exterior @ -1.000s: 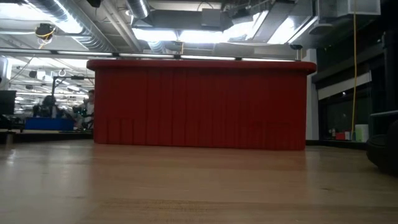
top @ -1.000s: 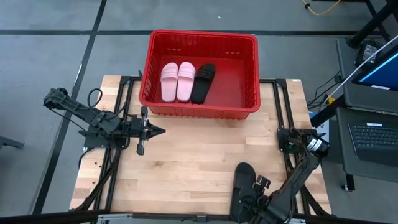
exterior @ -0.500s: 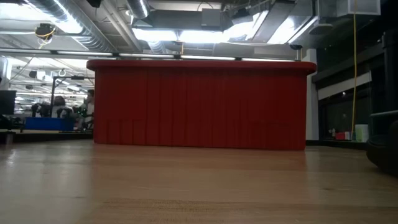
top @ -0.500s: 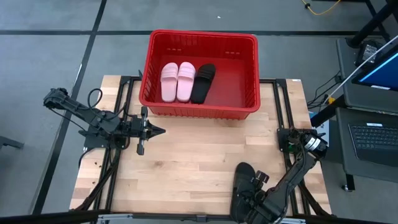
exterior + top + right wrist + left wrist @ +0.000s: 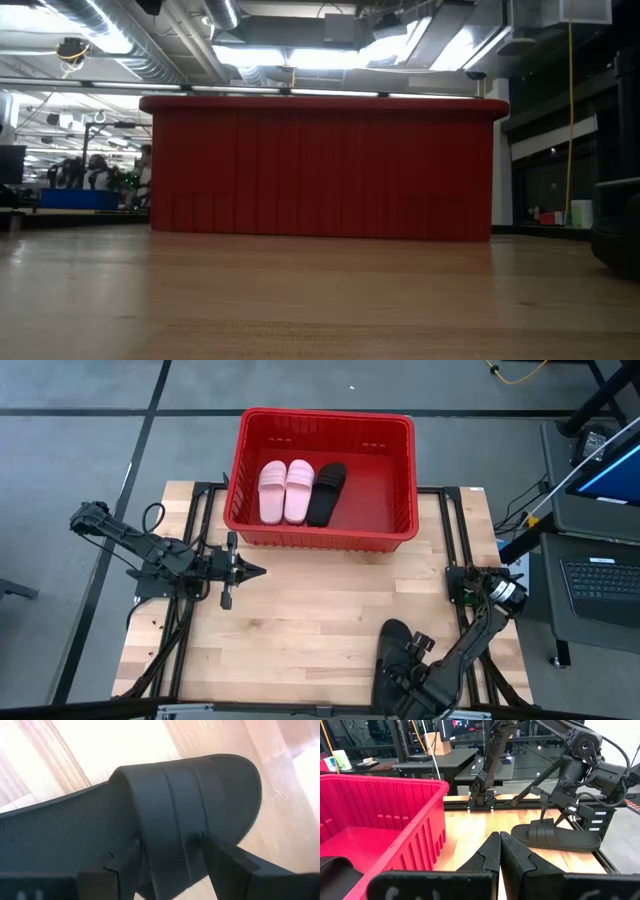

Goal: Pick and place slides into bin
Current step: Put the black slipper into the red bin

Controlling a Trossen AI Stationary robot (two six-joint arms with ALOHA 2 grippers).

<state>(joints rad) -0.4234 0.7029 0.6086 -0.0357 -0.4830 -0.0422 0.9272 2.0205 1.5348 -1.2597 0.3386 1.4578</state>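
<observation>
Right gripper (image 5: 170, 857) has its jaws spread either side of the last black slide's (image 5: 392, 650) strap, probably not squeezing yet. Three already in the bin (image 5: 405, 470). Left gripper (image 5: 252, 570) waits clenched, empty.

Two pink slides (image 5: 285, 491), one black slide (image 5: 326, 493) in red bin (image 5: 400, 520); fourth black slide (image 5: 392, 656) on table.

Overhead looks straight down; low level at table height; both share bin (image 5: 324, 470).

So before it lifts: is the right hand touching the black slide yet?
Cannot tell. The right wrist view shows the hand straddling the slide's strap, no plain contact or gap.
</observation>
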